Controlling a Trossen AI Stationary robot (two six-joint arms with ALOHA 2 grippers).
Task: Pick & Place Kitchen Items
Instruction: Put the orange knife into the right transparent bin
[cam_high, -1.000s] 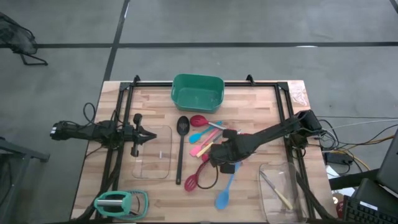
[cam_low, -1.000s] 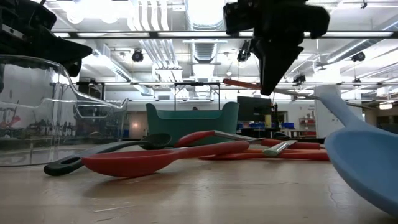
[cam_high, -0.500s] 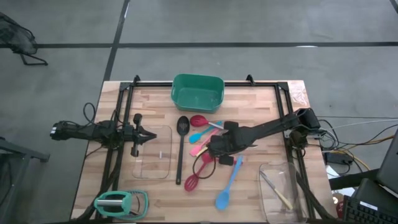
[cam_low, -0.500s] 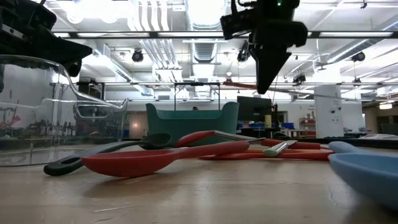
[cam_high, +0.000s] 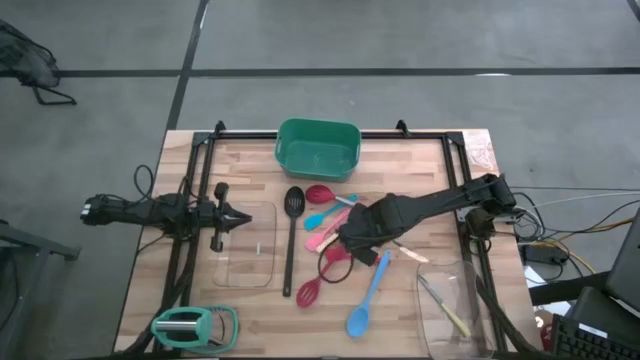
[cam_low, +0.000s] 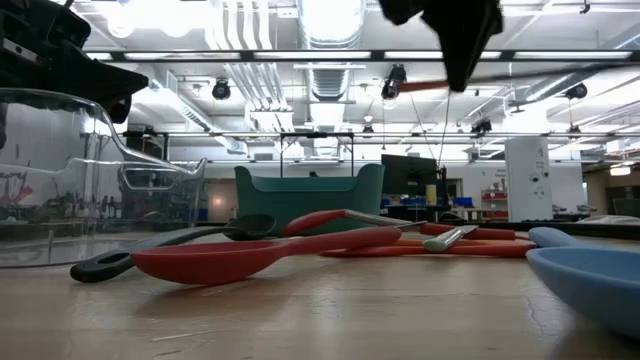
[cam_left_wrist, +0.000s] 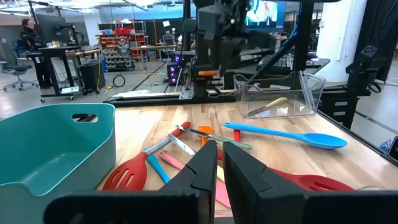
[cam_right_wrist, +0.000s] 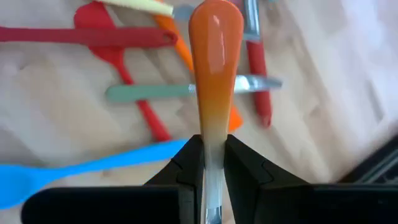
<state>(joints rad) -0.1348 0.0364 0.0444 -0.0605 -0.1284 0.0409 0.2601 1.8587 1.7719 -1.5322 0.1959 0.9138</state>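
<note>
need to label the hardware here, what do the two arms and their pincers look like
Both arms are dark, jointed and slim. The left arm ends in a pointed black left pincer; the right pincer has two matte black angular fingers. Black cables trail from the right arm's base.

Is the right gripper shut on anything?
Shut on an orange-handled utensil. The right gripper fingers pinch its neck, lifted above the pile of utensils on the table.

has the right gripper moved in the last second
Yes. In the high view, the right gripper, shut on an orange-handled utensil, shifted toward the green tub; the low view shows it risen.
</note>
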